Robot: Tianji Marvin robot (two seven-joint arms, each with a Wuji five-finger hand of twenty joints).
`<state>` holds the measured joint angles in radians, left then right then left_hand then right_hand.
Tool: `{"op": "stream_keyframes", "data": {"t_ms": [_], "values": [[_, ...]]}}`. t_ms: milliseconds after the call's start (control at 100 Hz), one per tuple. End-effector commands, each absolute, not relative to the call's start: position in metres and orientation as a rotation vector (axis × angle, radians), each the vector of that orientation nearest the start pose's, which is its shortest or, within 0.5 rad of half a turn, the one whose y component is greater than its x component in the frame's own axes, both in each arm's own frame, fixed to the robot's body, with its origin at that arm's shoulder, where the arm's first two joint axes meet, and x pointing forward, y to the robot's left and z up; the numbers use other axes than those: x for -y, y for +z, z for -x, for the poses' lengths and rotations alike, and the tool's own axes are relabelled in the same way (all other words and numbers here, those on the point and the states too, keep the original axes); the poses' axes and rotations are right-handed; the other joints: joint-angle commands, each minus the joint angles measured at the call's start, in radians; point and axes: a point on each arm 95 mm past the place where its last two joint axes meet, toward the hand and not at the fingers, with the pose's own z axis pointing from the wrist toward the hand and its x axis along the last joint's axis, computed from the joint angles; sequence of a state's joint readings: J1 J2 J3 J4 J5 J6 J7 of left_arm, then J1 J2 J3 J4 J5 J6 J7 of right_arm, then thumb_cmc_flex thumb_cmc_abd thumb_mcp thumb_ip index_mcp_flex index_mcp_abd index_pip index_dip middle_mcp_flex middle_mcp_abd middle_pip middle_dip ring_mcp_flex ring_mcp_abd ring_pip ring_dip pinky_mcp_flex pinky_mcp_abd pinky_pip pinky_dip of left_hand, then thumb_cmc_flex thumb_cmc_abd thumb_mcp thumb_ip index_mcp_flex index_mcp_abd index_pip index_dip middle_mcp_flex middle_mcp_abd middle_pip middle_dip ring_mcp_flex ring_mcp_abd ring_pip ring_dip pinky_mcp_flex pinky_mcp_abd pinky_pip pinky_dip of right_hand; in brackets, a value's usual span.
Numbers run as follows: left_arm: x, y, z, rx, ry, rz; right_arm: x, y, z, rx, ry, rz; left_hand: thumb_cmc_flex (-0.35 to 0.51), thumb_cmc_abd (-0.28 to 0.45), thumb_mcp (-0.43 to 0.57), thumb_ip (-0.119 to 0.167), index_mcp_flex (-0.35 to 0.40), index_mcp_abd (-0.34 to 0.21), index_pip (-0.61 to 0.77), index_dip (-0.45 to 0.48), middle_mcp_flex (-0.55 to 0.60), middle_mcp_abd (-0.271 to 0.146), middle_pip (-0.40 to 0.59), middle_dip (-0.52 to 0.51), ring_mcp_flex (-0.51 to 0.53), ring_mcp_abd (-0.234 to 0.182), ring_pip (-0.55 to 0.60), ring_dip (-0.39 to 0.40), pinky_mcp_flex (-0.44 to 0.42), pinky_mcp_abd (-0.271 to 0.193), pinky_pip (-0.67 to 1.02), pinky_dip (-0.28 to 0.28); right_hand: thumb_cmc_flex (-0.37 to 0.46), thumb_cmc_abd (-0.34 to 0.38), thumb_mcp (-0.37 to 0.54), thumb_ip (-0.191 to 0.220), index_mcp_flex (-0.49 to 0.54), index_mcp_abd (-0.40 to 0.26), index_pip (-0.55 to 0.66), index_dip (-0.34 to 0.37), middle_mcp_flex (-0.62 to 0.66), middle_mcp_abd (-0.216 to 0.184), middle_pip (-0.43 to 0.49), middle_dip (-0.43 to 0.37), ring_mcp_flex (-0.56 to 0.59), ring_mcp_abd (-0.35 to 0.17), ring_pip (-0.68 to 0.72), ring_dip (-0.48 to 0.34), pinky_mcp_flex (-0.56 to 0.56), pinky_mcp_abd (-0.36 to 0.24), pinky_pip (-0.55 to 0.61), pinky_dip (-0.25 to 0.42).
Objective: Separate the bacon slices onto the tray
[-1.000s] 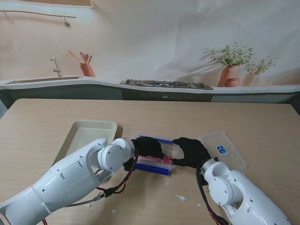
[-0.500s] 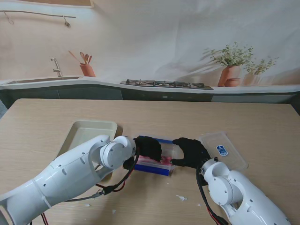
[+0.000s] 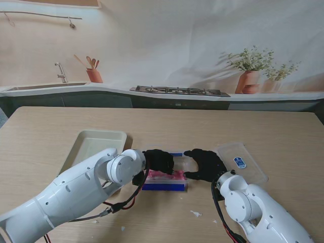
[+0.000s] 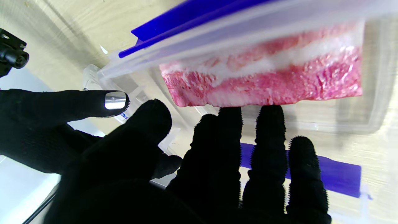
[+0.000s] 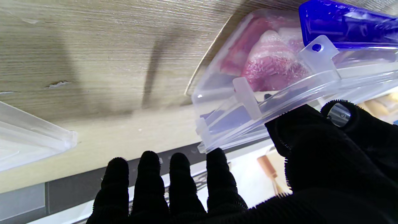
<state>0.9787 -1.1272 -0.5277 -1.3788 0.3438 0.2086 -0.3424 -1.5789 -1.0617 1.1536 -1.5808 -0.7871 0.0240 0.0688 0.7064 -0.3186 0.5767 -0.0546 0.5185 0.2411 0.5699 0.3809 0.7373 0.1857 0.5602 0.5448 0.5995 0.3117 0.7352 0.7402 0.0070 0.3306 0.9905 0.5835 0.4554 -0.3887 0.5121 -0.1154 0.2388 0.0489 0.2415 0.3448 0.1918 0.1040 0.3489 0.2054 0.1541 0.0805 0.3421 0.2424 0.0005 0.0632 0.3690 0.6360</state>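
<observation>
Tabletop (image 3: 283, 126): light wood grain, carrying all items listed.

Bacon container (image 3: 164, 179): clear plastic box with blue clasps, near centre of the tabletop, between the two hands. Long blue side faces the near edge.

Bacon (image 3: 166, 175): pink-red block with white fat streaks, lying inside the container. In the left wrist view (image 4: 264, 77) it shows as one stacked slab seen through the clear wall; individual slices cannot be told apart. In the right wrist view (image 5: 267, 67) it is seen through the container's end wall.

Tray (image 3: 93, 144): pale cream, rectangular, on the left side of the tabletop, partly covered by the left arm. No bacon visible in it.

Lid (image 3: 243, 161): clear plastic with a small blue label, lying flat on the right side, just beside the right hand.

Left hand (image 3: 158, 160): black-gloved, at the container's left end. Fingers (image 4: 267, 143) extended and slightly spread, tips reaching to the edge of the bacon; thumb apart from them. Nothing closed in its grip.

Right hand (image 3: 203, 164): black-gloved, at the container's right end. Thumb (image 5: 298, 130) pressed against the container's rim; four fingers (image 5: 217, 174) straight and side by side past its corner. Whether it truly grips the container cannot be told.

Crumbs (image 3: 195, 213): small white scraps on the near tabletop.
</observation>
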Motion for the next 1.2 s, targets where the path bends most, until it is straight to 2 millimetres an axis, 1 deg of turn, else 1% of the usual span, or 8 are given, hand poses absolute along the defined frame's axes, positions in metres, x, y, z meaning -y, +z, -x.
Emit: {"op": "stream_keyframes", "data": {"t_ms": [0, 180, 400, 530, 770, 1000, 1100, 1190], "values": [[0.1522, -0.3349, -0.439, -2.092, -1.416, 1.646, -0.0055, -0.3631, -0.3832, -1.585, 1.468, -1.507, -0.02, 0.016, 0.0, 0.046, -0.038, 0.032, -0.056, -0.037, 0.058, -0.051, 0.194, 0.121, -0.011, 0.0, 0.038, 0.027, -0.026, 0.0, 0.025, -0.001, 0.015, 0.006, 0.015, 0.023, -0.008, 0.083, 0.009, 0.007, -0.014, -0.021, 0.016, 0.004, -0.025, -0.018, 0.008, 0.006, -0.01, 0.004, -0.034, 0.02], [0.1524, -0.3334, -0.4395, -2.081, -1.429, 1.637, -0.006, -0.3635, -0.3833, -1.588, 1.465, -1.508, -0.024, 0.016, -0.006, 0.045, 0.004, 0.025, -0.095, -0.065, 0.038, -0.061, 0.229, 0.207, -0.07, -0.01, 0.009, 0.016, -0.069, -0.006, -0.035, -0.014, 0.016, 0.004, 0.016, 0.023, -0.009, 0.083, 0.01, 0.007, -0.014, -0.021, 0.016, 0.004, -0.024, -0.018, 0.009, 0.007, -0.009, 0.004, -0.034, 0.02], [0.1521, -0.3316, -0.4375, -2.09, -1.43, 1.627, -0.0061, -0.3636, -0.3835, -1.59, 1.467, -1.507, -0.022, 0.004, -0.003, 0.043, 0.099, -0.036, 0.046, 0.012, 0.074, -0.08, 0.233, 0.269, -0.081, 0.0, -0.029, -0.01, -0.078, -0.015, -0.094, -0.041, 0.015, 0.003, 0.019, 0.022, -0.009, 0.081, 0.011, 0.007, -0.014, -0.021, 0.016, 0.004, -0.024, -0.018, 0.009, 0.007, -0.007, 0.005, -0.034, 0.02], [0.1514, -0.3308, -0.4376, -2.09, -1.423, 1.621, -0.0061, -0.3636, -0.3836, -1.589, 1.47, -1.505, 0.011, -0.086, 0.034, 0.009, 0.1, -0.067, 0.154, 0.093, 0.105, -0.093, 0.231, 0.314, -0.063, 0.015, -0.059, -0.037, -0.063, -0.014, -0.113, -0.088, 0.014, 0.003, 0.02, 0.022, -0.009, 0.08, 0.011, 0.007, -0.014, -0.02, 0.015, 0.004, -0.025, -0.018, 0.009, 0.007, -0.008, 0.004, -0.034, 0.02], [0.1526, -0.3291, -0.4371, -2.078, -1.417, 1.68, -0.0064, -0.3639, -0.3839, -1.587, 1.472, -1.504, 0.077, -0.199, 0.072, -0.019, 0.061, -0.117, 0.309, 0.22, 0.13, -0.116, 0.212, 0.381, -0.053, 0.0, -0.064, -0.049, -0.058, 0.005, -0.097, -0.124, 0.015, 0.002, 0.022, 0.022, -0.01, 0.081, 0.012, 0.006, -0.014, -0.021, 0.015, 0.004, -0.023, -0.017, 0.01, 0.007, -0.006, 0.005, -0.034, 0.02], [0.1528, -0.3298, -0.4374, -2.115, -1.387, 1.629, -0.0062, -0.3639, -0.3839, -1.586, 1.472, -1.506, 0.12, -0.181, 0.051, -0.019, 0.024, -0.158, 0.34, 0.243, 0.099, -0.112, 0.136, 0.367, -0.082, -0.024, -0.061, -0.041, -0.089, -0.012, -0.095, -0.119, 0.014, 0.002, 0.023, 0.022, -0.01, 0.08, 0.013, 0.006, -0.015, -0.021, 0.015, 0.004, -0.023, -0.017, 0.01, 0.008, -0.005, 0.006, -0.034, 0.019], [0.1533, -0.3312, -0.4378, -2.134, -1.38, 1.596, -0.0061, -0.3639, -0.384, -1.587, 1.472, -1.506, 0.132, -0.167, 0.033, -0.014, 0.062, -0.179, 0.303, 0.187, 0.085, -0.104, 0.074, 0.323, -0.087, -0.028, -0.062, -0.038, -0.09, -0.015, -0.094, -0.101, 0.014, 0.001, 0.023, 0.021, -0.009, 0.08, 0.014, 0.006, -0.014, -0.021, 0.015, 0.004, -0.023, -0.019, 0.01, 0.008, -0.004, 0.006, -0.034, 0.019], [0.1543, -0.3332, -0.4375, -2.147, -1.378, 1.58, -0.006, -0.3639, -0.3841, -1.586, 1.473, -1.506, 0.153, -0.159, 0.034, -0.013, 0.14, -0.178, 0.257, 0.105, 0.063, -0.076, -0.003, 0.203, -0.078, -0.034, -0.068, -0.043, -0.087, -0.016, -0.094, -0.087, 0.014, 0.001, 0.024, 0.022, -0.01, 0.078, 0.014, 0.006, -0.014, -0.021, 0.016, 0.004, -0.022, -0.018, 0.011, 0.008, -0.004, 0.006, -0.034, 0.019]]}}
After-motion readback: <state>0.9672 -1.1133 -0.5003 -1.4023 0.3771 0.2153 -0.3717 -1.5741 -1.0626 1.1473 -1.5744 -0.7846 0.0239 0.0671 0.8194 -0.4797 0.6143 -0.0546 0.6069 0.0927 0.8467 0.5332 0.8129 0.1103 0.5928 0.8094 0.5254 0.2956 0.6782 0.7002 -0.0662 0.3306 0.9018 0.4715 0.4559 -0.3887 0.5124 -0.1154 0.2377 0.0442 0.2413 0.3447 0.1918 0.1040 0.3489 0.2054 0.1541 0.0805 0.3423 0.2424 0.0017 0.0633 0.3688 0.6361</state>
